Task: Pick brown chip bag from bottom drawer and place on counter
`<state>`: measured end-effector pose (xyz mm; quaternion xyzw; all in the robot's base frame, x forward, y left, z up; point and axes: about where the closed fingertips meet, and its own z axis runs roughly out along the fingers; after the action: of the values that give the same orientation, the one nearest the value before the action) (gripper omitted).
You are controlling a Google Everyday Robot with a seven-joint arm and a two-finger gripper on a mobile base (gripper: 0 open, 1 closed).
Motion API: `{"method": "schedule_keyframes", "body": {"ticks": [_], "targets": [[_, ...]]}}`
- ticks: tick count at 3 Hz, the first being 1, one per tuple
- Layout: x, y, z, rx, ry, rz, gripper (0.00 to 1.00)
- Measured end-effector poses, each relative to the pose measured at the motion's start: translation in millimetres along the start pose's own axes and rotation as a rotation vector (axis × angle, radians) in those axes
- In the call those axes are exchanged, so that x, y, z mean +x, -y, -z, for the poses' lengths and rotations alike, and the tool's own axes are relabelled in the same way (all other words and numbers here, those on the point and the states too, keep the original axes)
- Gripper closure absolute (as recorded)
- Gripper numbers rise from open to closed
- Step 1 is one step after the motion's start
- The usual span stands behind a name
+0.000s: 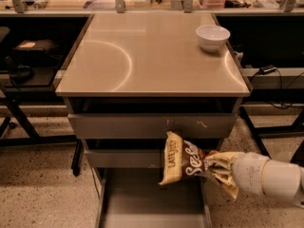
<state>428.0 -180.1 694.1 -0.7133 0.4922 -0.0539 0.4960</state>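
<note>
The brown chip bag [183, 160] hangs in the air above the open bottom drawer [142, 201], in front of the middle drawer's face. It is dark brown with white script and tan-yellow ends. My gripper [214, 165] comes in from the lower right on a white arm and is shut on the bag's right end, which crumples around it. The bag's left end stands up almost vertical. The drawer floor under it is bare. The counter [142, 56] lies above the drawers.
A white bowl [212, 36] sits at the counter's back right corner. Two grey-fronted drawers [142, 126] stand slightly pulled out above the bottom one. Dark shelving and cables flank the cabinet on both sides. The floor is speckled.
</note>
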Motion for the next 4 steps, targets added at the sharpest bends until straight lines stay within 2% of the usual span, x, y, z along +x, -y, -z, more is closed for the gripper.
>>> {"method": "schedule_keyframes", "body": {"ticks": [1, 2, 3, 4], "targets": [[-53, 56, 16, -0.047, 0.015, 0.153, 1.0], [-89, 108, 22, -0.09, 0.008, 0.25, 1.0], [-119, 179, 27, -0.072, 0.032, 0.283, 1.0], [-119, 180, 27, -0.072, 0.032, 0.283, 1.0]]}}
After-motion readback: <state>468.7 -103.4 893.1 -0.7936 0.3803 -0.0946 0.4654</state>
